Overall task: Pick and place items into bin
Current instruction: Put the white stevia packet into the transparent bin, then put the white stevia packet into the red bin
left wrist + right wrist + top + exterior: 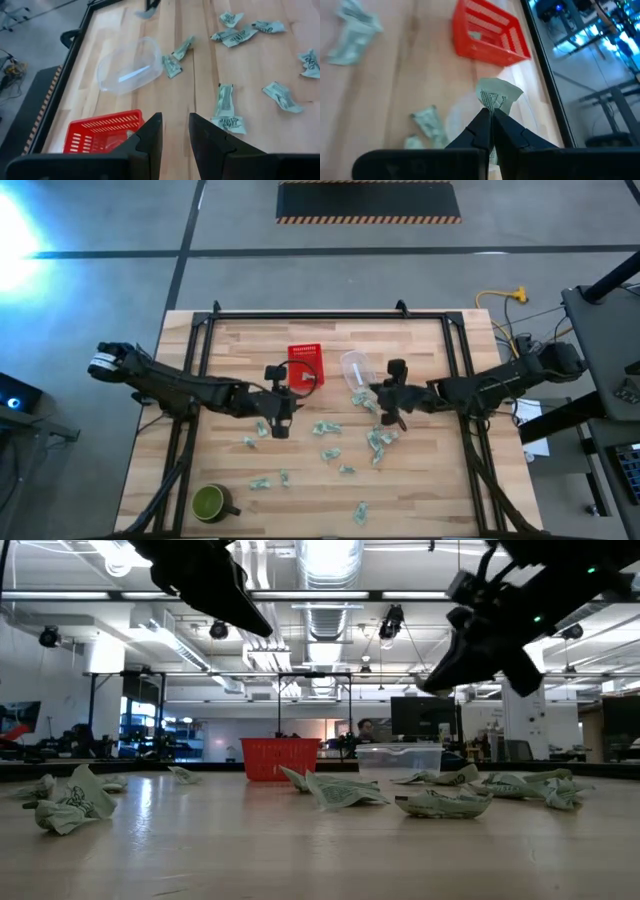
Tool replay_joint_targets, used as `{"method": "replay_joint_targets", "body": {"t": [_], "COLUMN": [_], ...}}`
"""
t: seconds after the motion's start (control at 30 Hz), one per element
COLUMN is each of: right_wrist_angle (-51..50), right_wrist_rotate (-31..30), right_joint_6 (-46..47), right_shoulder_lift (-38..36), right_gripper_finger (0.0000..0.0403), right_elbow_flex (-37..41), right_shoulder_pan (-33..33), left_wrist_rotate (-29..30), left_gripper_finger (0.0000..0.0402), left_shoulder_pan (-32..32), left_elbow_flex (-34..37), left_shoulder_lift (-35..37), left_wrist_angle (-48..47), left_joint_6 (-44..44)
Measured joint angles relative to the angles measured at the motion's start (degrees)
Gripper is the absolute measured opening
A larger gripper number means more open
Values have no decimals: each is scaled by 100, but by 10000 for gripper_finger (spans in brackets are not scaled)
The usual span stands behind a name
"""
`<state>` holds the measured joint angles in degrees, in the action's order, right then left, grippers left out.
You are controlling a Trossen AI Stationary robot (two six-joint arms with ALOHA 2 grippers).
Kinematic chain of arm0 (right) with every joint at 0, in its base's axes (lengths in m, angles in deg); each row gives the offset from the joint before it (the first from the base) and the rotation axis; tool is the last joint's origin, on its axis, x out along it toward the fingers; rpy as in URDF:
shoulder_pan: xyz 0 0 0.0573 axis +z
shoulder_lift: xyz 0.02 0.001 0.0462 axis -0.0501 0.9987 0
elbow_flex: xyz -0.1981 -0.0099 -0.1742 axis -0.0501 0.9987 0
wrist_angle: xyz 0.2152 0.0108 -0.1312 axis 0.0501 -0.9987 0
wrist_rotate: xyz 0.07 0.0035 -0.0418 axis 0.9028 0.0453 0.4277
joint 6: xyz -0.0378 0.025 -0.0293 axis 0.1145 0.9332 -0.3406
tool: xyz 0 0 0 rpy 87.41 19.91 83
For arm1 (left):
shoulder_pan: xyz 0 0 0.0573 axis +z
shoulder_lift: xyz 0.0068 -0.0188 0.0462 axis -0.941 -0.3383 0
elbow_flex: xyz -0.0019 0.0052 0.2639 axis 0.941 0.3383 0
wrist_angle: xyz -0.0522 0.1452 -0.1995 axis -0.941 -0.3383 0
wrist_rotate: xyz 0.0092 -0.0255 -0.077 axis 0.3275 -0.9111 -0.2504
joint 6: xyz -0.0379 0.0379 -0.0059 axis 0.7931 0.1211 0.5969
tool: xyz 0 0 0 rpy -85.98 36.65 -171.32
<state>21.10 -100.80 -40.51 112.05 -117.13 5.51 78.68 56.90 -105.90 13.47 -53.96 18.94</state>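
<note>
Several crumpled green-and-white items (325, 428) lie scattered on the wooden table (430, 480). The red basket (306, 364) stands at the far middle, and a pale piece (475, 35) shows inside it. A clear plastic container (355, 367) sits just right of the basket. My right gripper (490, 112) hangs near the clear container, shut on one item (496, 94). My left gripper (175, 120) hovers open and holds nothing, beside the basket's near side (102, 131). In the low view both arms hang high above the table, the left (215, 585) and the right (480, 635). My right gripper pinches the item's lower edge (490, 104) between its two fingertips. The fingers slant down from the table's right side. The rest of the crumpled piece stands out past the tips, lifted clear of the table.
A green mug (211, 502) stands near the front left corner. More items lie right of centre (378, 442) and toward the front (360, 512). A black frame rail (330, 316) runs along the far edge.
</note>
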Motion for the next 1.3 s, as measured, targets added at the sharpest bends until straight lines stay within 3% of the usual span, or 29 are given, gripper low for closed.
{"method": "replay_joint_targets", "body": {"t": [0.27, 0.67, 0.97, 1.07, 1.3], "right_wrist_angle": [1118, 1116, 1108, 1002, 539], "right_wrist_rotate": [1159, 1202, 1200, 1200, 1265], "right_joint_6": [-261, -265, -391, -392, -394], "right_shoulder_lift": [649, 1371, 1372, 1230, 685], "right_gripper_finger": [9, 13, 77, 98, 119], "right_elbow_flex": [0, -85, -173, -173, -173], "right_shoulder_pan": [-1092, -1503, -1506, -1504, -1487], "left_wrist_rotate": [229, 227, 225, 212, 208], "left_gripper_finger": [80, 80, 80, 80, 80], "left_shoulder_pan": [-234, -282, -282, -284, -286], "left_elbow_flex": [12, 17, 17, 17, 19], "left_shoulder_lift": [-2, -4, -4, -4, -37], "left_wrist_angle": [-1, -37, -113, -604, -2867], "left_joint_6": [48, 149, 152, 398, 1738]}}
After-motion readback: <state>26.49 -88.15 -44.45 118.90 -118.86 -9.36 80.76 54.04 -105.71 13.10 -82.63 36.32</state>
